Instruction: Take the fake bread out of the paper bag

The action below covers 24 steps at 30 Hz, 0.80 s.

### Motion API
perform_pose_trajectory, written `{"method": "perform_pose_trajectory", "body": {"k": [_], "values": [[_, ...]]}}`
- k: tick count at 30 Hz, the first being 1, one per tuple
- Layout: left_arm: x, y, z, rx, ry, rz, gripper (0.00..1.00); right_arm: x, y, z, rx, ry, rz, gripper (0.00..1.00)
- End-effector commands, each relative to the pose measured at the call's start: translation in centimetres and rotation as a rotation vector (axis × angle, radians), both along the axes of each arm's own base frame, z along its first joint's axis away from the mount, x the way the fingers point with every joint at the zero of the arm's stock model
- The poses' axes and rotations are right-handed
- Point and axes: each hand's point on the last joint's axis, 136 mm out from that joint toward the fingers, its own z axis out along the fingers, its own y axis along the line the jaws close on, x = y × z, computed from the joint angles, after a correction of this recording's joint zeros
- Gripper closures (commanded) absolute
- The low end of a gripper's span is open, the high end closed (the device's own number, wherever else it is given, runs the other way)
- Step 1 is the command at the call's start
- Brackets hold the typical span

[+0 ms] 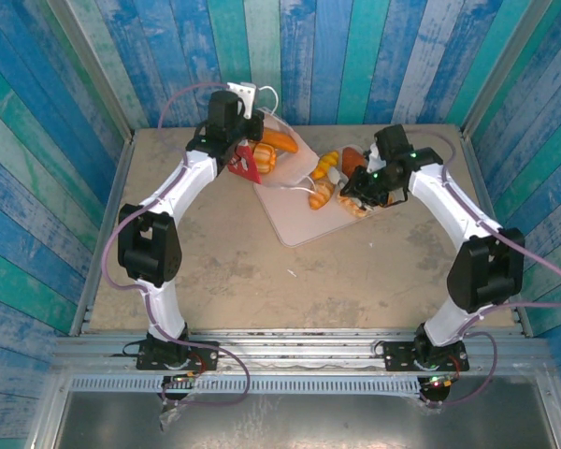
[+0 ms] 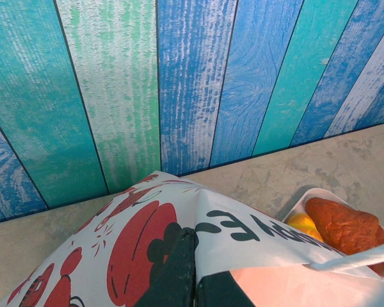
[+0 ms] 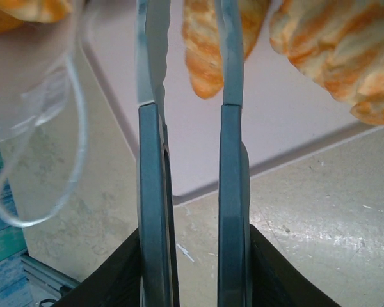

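Note:
The red-and-white paper bag (image 1: 249, 161) lies tipped at the back of the table, its mouth facing right. My left gripper (image 1: 232, 138) is shut on the bag's printed wall (image 2: 147, 236), its fingers (image 2: 179, 272) pinching the paper. An orange loaf (image 1: 279, 142) and a ridged orange-and-yellow piece (image 2: 343, 225) show in the bag's mouth. Several fake breads lie on the pale tray (image 1: 304, 220): a bun (image 1: 324, 166), a twisted piece (image 1: 322, 195) and a reddish-brown one (image 1: 353, 159). My right gripper (image 1: 360, 194) hangs open over the tray, a striped croissant (image 3: 203, 54) below its fingers (image 3: 148, 147).
A white cord handle (image 3: 48, 173) loops to the left of my right fingers. Another ridged bread (image 3: 339, 54) lies on the tray to their right. The tray's edge (image 3: 294, 157) meets bare beige tabletop (image 1: 262, 290). Blue-green plank walls (image 1: 355, 56) close the back and sides.

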Motion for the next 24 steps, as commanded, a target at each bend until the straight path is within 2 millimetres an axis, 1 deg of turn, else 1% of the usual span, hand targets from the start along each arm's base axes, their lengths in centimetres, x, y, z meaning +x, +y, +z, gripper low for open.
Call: {"method": "perform_pose_trajectory", "body": {"k": [1, 5, 8, 12, 15, 20, 24], "values": [[-0.2, -0.2, -2.2, 0.013, 0.053, -0.005, 1.0, 0.2, 0.0, 4.2, 0.017, -0.114, 0.014, 0.62], [-0.2, -0.2, -2.3, 0.013, 0.055, -0.003, 1.0, 0.4, -0.1, 6.4, 0.019, -0.185, 0.019, 0.62], [-0.1, -0.3, -2.4, 0.013, 0.056, -0.004, 1.0, 0.5, 0.3, 8.1, 0.037, -0.241, 0.027, 0.62], [0.0, -0.3, -2.4, 0.013, 0.054, -0.005, 1.0, 0.5, 1.2, 10.0, 0.059, -0.302, 0.046, 0.62], [0.1, -0.3, -2.4, 0.013, 0.055, -0.006, 1.0, 0.5, 2.3, 11.2, 0.073, -0.34, 0.077, 0.62], [0.1, -0.4, -2.3, 0.011, 0.053, -0.006, 1.0, 0.3, 4.7, 12.5, 0.081, -0.381, 0.146, 0.62], [0.1, -0.4, -2.3, 0.009, 0.053, -0.006, 1.0, 0.1, 6.8, 12.4, 0.084, -0.379, 0.203, 0.62]]}}
